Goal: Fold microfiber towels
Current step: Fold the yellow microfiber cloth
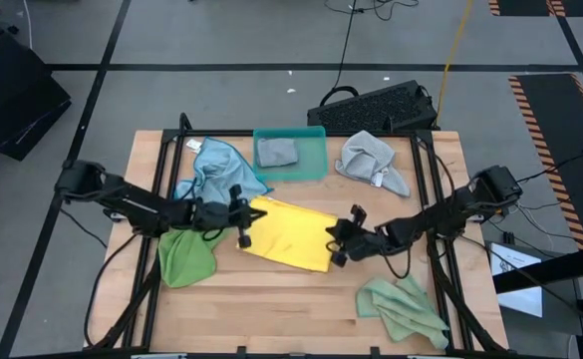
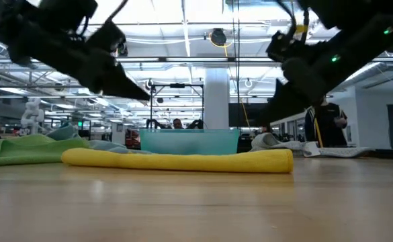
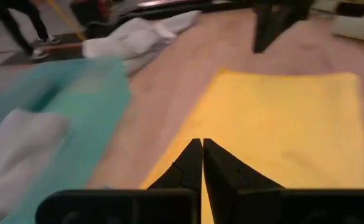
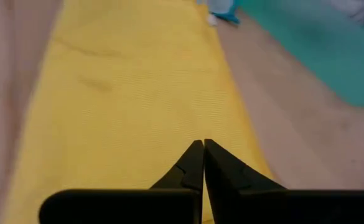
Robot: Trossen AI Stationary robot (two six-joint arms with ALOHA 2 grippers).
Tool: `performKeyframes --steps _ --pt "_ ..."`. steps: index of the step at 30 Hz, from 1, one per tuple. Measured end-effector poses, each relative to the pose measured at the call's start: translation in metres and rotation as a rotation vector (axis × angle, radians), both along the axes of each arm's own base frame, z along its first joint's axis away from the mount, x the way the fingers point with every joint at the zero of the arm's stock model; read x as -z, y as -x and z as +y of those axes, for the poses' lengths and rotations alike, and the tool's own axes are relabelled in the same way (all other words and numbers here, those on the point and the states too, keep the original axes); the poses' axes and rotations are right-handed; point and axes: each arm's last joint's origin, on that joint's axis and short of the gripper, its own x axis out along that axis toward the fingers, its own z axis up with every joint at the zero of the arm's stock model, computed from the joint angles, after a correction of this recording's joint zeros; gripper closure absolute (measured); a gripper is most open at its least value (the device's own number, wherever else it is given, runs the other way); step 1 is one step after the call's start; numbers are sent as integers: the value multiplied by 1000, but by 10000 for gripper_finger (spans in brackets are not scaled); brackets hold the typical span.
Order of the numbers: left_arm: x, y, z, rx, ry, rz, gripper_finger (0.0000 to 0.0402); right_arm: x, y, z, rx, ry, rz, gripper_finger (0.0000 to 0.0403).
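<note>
Yellow towel (image 1: 289, 234), folded band, centre of table (image 1: 271, 299); we read its long axis running from left gripper (image 1: 241, 224) to right gripper (image 1: 336, 242), one at each short end, both clenched on nothing, equally near. Bare wood lies nearer; green towel (image 1: 184, 256) touches its left end; tray (image 1: 311, 165) beyond.

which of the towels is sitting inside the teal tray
The folded grey towel lies in the teal tray. The other grey towel lies crumpled on the table right of the tray.
</note>
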Motion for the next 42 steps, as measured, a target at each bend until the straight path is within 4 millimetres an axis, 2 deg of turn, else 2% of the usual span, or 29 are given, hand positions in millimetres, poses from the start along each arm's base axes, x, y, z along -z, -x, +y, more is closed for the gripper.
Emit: performKeyframes --steps 6,9,12,21,25,32,35,39,42 --pt "-17 -19 -37 73 7 64 390 0 8 23 -60 -36 -15 399" --pt "-24 -32 -55 92 6 71 373 0 13 35 -92 -54 -18 399" --pt "-21 -45 -74 124 -2 92 350 1 19 47 -120 -79 -25 399" --pt "-10 -112 -138 220 -66 103 285 1 33 73 -239 -116 -12 398" --pt "-10 -141 -158 250 -119 144 254 4 40 80 -329 -181 60 399" --pt "12 -174 -165 289 -146 230 194 11 52 84 -338 -199 163 399" --pt "23 -180 -158 258 -147 255 178 13 55 83 -312 -206 191 399" --pt "28 -184 -143 174 -124 276 170 14 56 82 -292 -212 206 399" --pt "32 -188 -133 172 -81 291 169 14 56 82 -294 -211 202 399"
